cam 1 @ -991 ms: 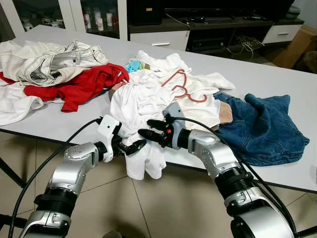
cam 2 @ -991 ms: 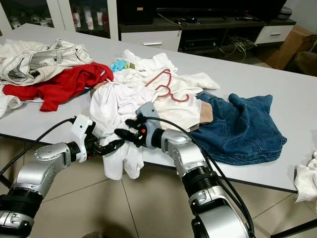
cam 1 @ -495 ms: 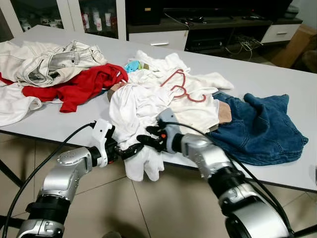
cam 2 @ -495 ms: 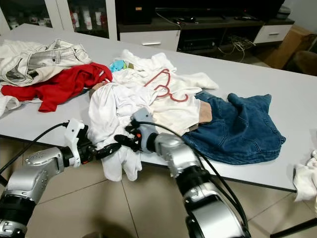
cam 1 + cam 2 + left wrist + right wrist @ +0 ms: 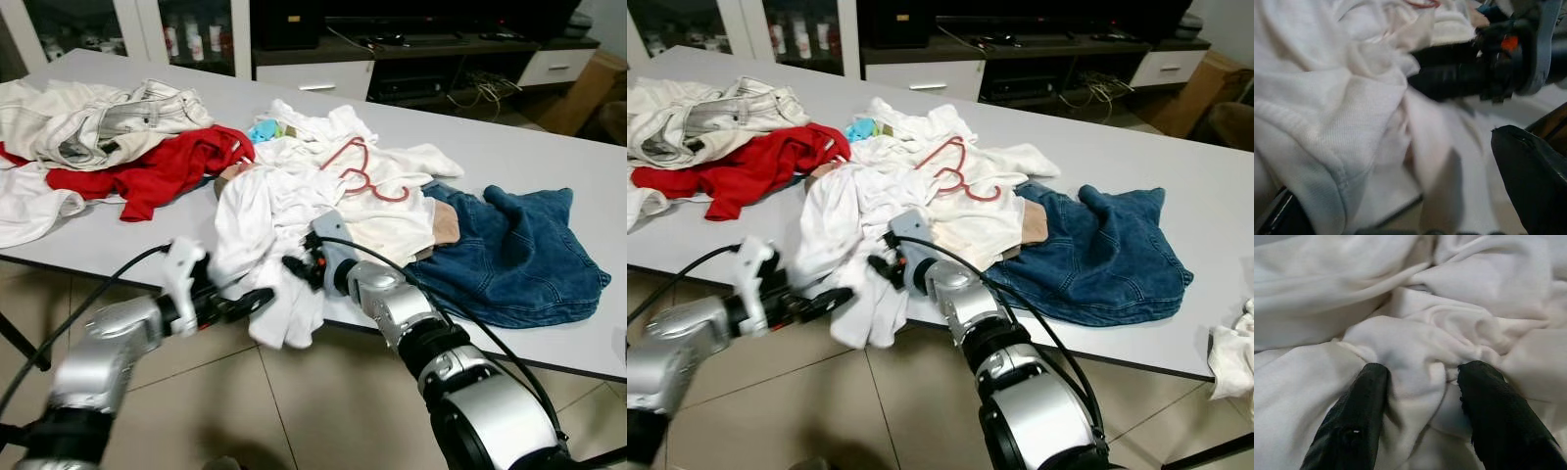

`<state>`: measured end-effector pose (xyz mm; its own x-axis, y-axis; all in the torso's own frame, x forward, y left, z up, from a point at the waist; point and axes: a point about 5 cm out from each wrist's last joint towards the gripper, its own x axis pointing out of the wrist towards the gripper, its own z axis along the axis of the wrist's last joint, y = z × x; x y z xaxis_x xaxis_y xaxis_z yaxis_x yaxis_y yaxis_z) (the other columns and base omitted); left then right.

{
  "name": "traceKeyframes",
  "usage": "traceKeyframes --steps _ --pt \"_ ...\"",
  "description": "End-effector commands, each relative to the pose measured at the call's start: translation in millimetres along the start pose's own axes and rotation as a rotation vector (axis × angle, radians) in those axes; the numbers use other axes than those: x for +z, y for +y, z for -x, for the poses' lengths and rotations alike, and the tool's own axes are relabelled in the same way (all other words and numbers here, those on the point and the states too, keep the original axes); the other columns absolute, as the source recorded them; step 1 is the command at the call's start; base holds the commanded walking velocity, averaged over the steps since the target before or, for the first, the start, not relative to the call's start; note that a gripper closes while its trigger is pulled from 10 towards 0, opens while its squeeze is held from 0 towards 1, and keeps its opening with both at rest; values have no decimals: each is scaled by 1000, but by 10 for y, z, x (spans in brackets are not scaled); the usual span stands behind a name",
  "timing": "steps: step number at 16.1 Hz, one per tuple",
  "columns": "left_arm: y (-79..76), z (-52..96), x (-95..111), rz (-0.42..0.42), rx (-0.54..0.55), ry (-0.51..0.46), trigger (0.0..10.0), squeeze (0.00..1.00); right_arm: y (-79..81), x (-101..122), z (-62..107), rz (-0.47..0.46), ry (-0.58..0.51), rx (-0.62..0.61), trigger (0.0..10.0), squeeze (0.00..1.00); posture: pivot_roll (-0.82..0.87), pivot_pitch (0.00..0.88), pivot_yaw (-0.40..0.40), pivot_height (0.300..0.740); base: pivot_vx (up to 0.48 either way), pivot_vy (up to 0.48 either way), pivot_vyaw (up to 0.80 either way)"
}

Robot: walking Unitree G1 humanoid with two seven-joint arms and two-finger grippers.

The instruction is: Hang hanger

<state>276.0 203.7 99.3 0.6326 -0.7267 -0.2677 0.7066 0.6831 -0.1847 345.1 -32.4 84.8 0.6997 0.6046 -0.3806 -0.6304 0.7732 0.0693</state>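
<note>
One thin red wire hanger [image 5: 358, 169] lies on the rumpled white cotton shirt [image 5: 284, 211] atop the desk [image 5: 529, 147]. Right gripper [image 5: 1420, 382] fingers straddle a shirt fold, parted; left gripper [image 5: 257, 297] parted above its hanging edge.

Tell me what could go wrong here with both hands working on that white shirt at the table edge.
1. The white shirt already hangs over the table edge; pulling could drag it to the floor.
2. The red hanger lies loose on the white pile, so tugging may shift or flip it off.
3. The right hand has fabric bunched between its fingers, close to the left hand; they might collide.
</note>
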Motion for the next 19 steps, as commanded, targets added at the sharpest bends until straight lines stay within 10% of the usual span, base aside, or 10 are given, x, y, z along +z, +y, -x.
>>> traceKeyframes --steps 1,7,13,14,15,19 --pt "-42 9 25 -2 -32 -2 10000 0 -109 -3 22 7 9 -61 10000 0 71 0 -101 740 0 0 0" --pt "-30 191 -253 17 10 145 10000 0 -174 132 21 -6 -64 -117 10000 0 63 0 -93 740 0 0 0" --pt "419 425 -239 -129 355 206 10000 98 -216 213 25 -20 -103 -147 10000 0 75 0 -99 740 0 0 0" --pt "532 461 -30 -176 450 111 10000 702 -223 245 25 -30 -119 -154 10000 0 73 0 -99 740 0 0 0" --pt "588 492 103 -166 487 36 10000 1000 -227 261 25 -36 -127 -158 10000 0 71 0 -97 740 0 0 0" --pt "506 387 185 -59 369 -78 10000 1000 -245 253 36 -44 -134 -163 10000 0 65 0 -92 740 0 0 0"
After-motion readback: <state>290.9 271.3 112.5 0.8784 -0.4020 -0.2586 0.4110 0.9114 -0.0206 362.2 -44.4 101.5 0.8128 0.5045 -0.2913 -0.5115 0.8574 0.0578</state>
